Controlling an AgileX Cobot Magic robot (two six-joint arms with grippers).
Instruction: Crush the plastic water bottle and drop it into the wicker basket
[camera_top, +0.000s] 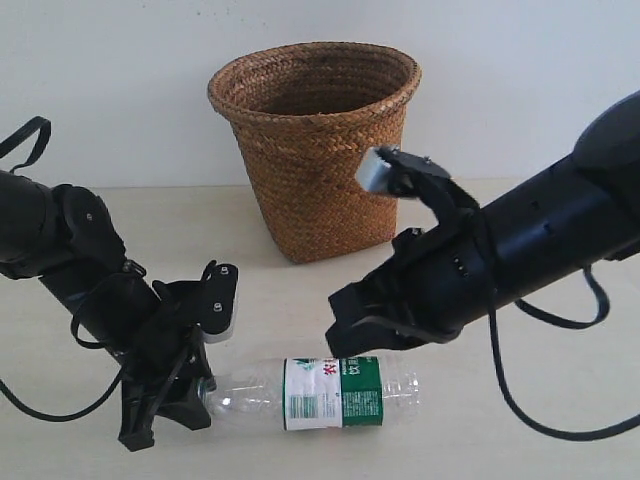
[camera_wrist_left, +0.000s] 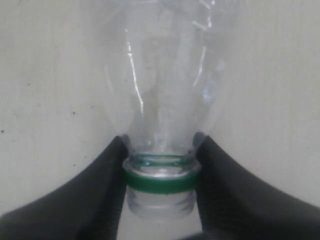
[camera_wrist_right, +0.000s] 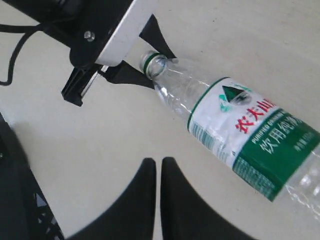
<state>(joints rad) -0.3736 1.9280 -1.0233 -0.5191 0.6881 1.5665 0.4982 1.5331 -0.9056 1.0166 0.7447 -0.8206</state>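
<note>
The plastic water bottle (camera_top: 320, 395) lies on its side near the table's front edge, uncapped, its neck pointing left. My left gripper (camera_top: 200, 385) is shut on the neck, the black fingers (camera_wrist_left: 112, 165) pressing at the green ring (camera_wrist_left: 160, 182), with the clear body (camera_wrist_left: 165, 90) stretching away. My right gripper (camera_top: 345, 335) hovers over the table, shut and holding nothing; its fingertips (camera_wrist_right: 150, 165) are well above the bottle. The wicker basket (camera_top: 315, 150) stands upright behind, at the table's back centre.
The pale wooden table (camera_top: 560, 400) meets a white wall behind the basket. Black cables (camera_top: 520, 400) loop from both arms onto the table. The left arm's body (camera_wrist_right: 100, 35) shows in the right wrist view.
</note>
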